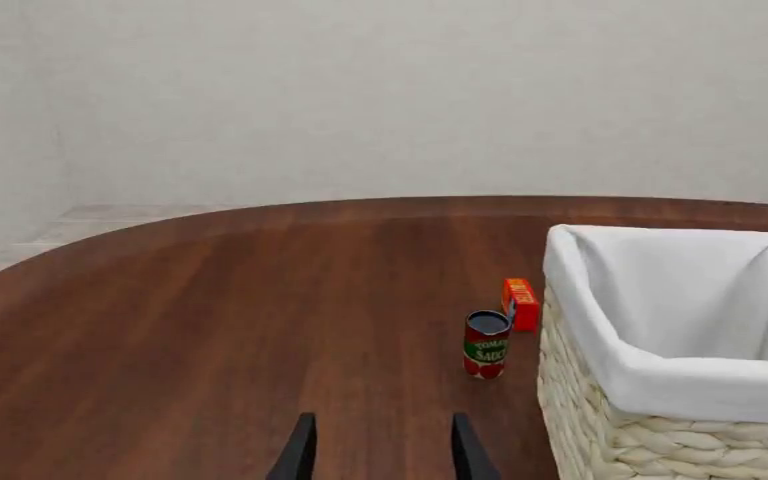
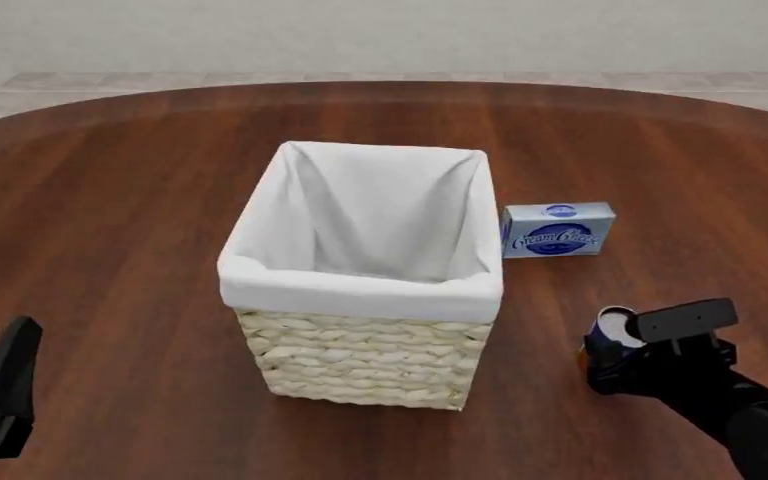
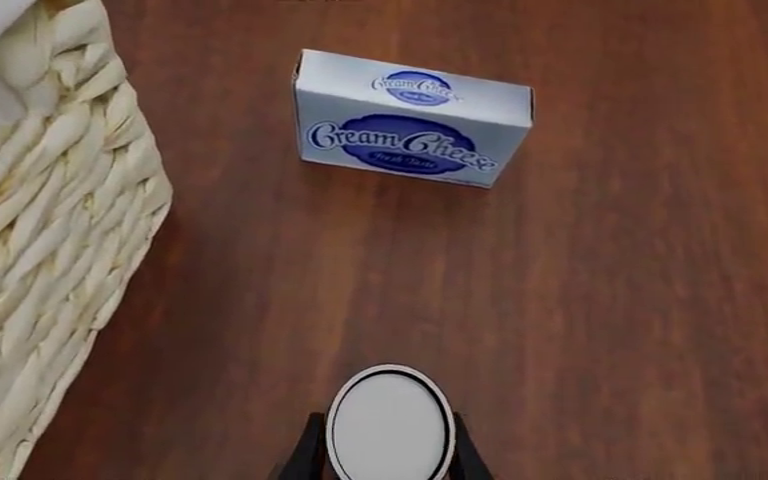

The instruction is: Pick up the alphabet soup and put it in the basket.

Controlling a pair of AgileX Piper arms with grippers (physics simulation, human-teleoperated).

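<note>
The alphabet soup [image 3: 391, 425] shows its silvery-white flat top in the right wrist view. My right gripper [image 3: 387, 458] has a finger pressed against each side of it, shut on the can. In the front view the can [image 2: 610, 325] sits in that gripper [image 2: 614, 352], to the right of the basket [image 2: 364, 350] and level with its front corner. The basket is large, woven, with a white liner, and stands mid-table; it also shows in the right wrist view [image 3: 37, 250] and left wrist view [image 1: 651, 440]. My left gripper [image 1: 384, 455] is open and empty, at the front left [image 2: 11, 365].
A blue-and-white cream cheese box [image 2: 558, 230] lies flat just right of the basket, beyond the can, and shows in the right wrist view [image 3: 414, 130]. The left wrist view shows a red tomato sauce can [image 1: 487, 343] and an orange box [image 1: 522, 303] beside the basket.
</note>
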